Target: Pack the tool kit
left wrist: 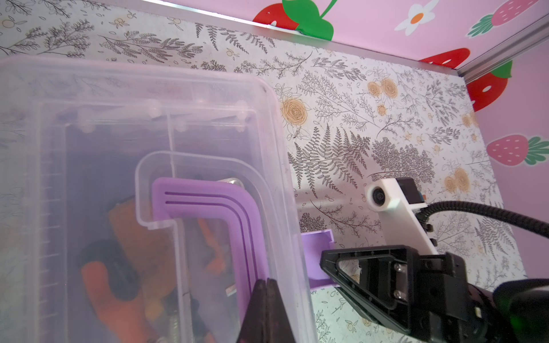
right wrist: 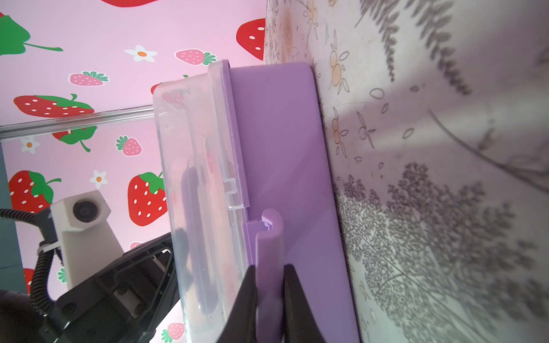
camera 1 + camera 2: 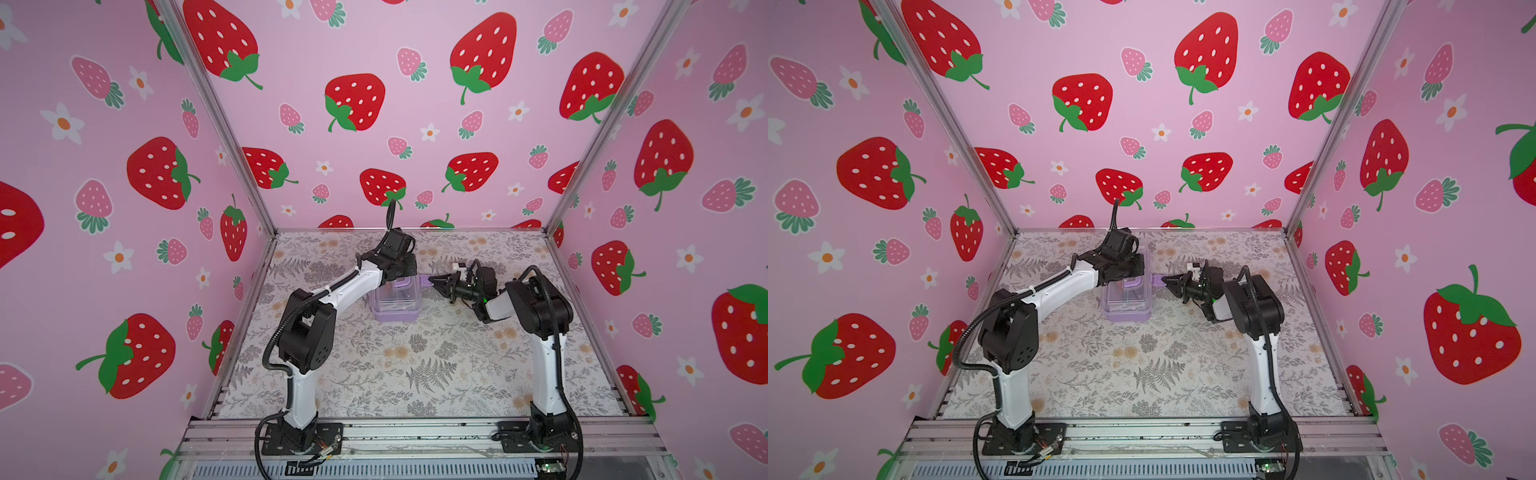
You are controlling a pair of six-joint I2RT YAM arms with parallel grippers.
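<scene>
The tool kit (image 3: 397, 305) (image 3: 1127, 305) stands towards the back middle of the table. It has a lilac base (image 2: 282, 133) and a clear lid (image 1: 118, 133) with a purple U-shaped handle (image 1: 237, 213). Orange-handled tools (image 1: 98, 282) show dimly through the lid. My left gripper (image 1: 267, 280) (image 3: 401, 274) is shut, its tips resting on the lid beside the handle, with nothing between them. A purple latch (image 2: 269, 237) (image 1: 316, 252) (image 3: 424, 280) sticks out from the case's right side. My right gripper (image 2: 269, 267) (image 3: 432, 281) (image 3: 1165, 281) is shut on this latch.
Pink strawberry-print walls (image 3: 374, 124) enclose the table on three sides, joined by aluminium corner posts (image 3: 224, 124). A metal rail (image 3: 415, 432) with both arm bases runs along the front edge. The floral tabletop (image 3: 415, 365) spreads in front of the case.
</scene>
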